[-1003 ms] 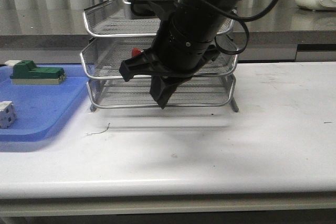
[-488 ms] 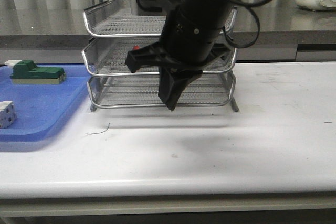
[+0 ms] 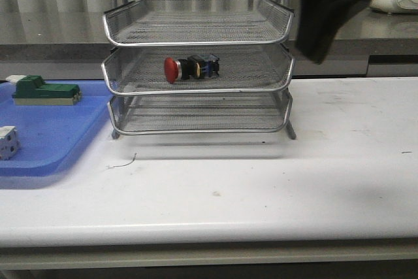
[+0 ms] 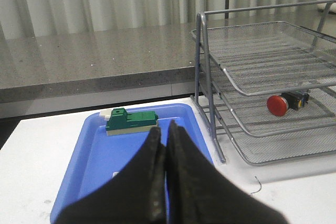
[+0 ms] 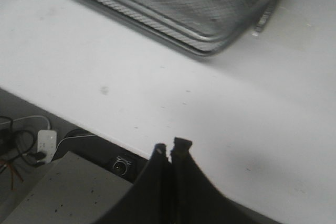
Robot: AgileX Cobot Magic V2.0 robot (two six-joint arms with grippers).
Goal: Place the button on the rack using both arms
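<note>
The button (image 3: 190, 68), red head with black-and-yellow collar and blue rear, lies on its side on the middle shelf of the silver wire rack (image 3: 196, 34). It also shows in the left wrist view (image 4: 284, 103), on the rack (image 4: 273, 61). My right gripper (image 3: 320, 31) is a blurred dark shape high at the upper right, beside the rack's right end, clear of the button. In its wrist view the gripper (image 5: 169, 149) is shut and empty above the table's front edge. My left gripper (image 4: 163, 132) is shut and empty over the blue tray, not seen in the front view.
A flat blue tray (image 3: 59, 135) lies left of the rack and holds a green-and-beige block (image 3: 46, 91) and a small white cube (image 3: 8, 142). The tray (image 4: 94, 156) and block (image 4: 131, 121) show in the left wrist view. A grey counter runs behind the table.
My right arm has pulled away from the front of the rack, up and to the right. The button, hidden behind it before, now lies free on the middle shelf.
</note>
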